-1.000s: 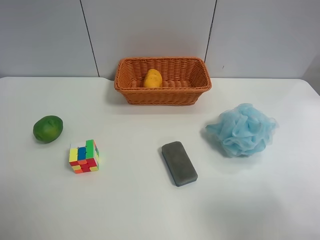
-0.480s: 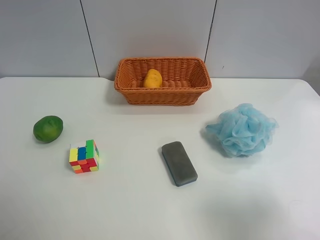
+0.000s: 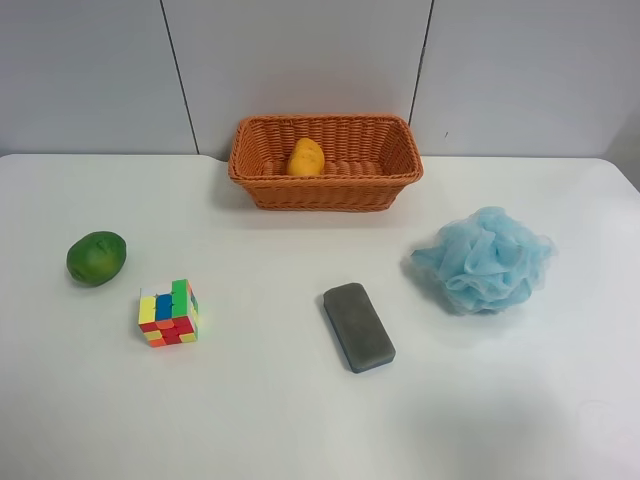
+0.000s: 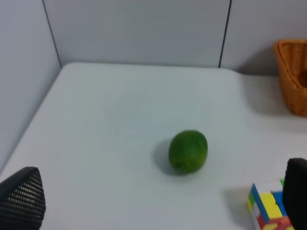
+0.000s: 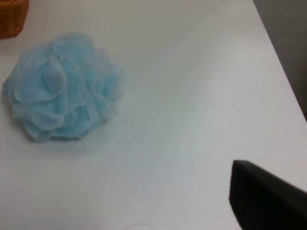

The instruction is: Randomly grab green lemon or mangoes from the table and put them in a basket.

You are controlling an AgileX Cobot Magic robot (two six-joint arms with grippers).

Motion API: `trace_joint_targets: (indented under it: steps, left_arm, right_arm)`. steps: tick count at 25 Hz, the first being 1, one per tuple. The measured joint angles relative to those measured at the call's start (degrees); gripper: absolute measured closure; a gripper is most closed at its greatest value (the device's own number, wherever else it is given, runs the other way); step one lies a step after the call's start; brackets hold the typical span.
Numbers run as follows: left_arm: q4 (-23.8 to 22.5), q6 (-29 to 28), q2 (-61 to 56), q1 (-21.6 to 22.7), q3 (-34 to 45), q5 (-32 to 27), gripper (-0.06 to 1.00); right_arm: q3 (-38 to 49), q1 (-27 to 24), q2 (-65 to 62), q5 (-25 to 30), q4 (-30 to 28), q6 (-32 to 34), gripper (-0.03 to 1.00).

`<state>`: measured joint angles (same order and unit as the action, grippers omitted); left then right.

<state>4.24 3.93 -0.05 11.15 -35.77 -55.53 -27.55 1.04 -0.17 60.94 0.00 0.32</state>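
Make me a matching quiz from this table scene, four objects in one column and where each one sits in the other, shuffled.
Objects:
1. mango
2. green lemon
3. puzzle cube
4. bath pouf

Places:
A. at the exterior high view's right, alone on the table
B. inside the basket
C. at the view's far left edge of the table
D. just beside the green lemon, nearer the camera

Pairs: 1-B, 2-C, 3-D, 4-A

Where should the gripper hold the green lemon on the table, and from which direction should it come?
Probably from above, with the jaws closing across the widest middle of the green lemon. It lies alone on the table, apart from the colour cube, so both sides are free. Its skin is rounded, so a grip near the tip could slip. The left gripper has it in view between wide-apart fingers.
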Motion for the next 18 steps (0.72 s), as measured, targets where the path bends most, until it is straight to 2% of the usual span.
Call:
trace_joint_targets:
  steps: [7, 18]
  left_arm:
    - [0.74, -0.47, -0.07, -2.05, 5.24, -2.31, -0.05]
    - [-0.83, -2.42, -0.33, -4.48, 6.63, -4.76, -0.05]
  right_arm:
    - [0.00, 0.00, 0.00, 0.00, 0.00, 0.06, -0.02]
    - [0.00, 0.00, 0.00, 0.00, 0.00, 0.06, -0.02]
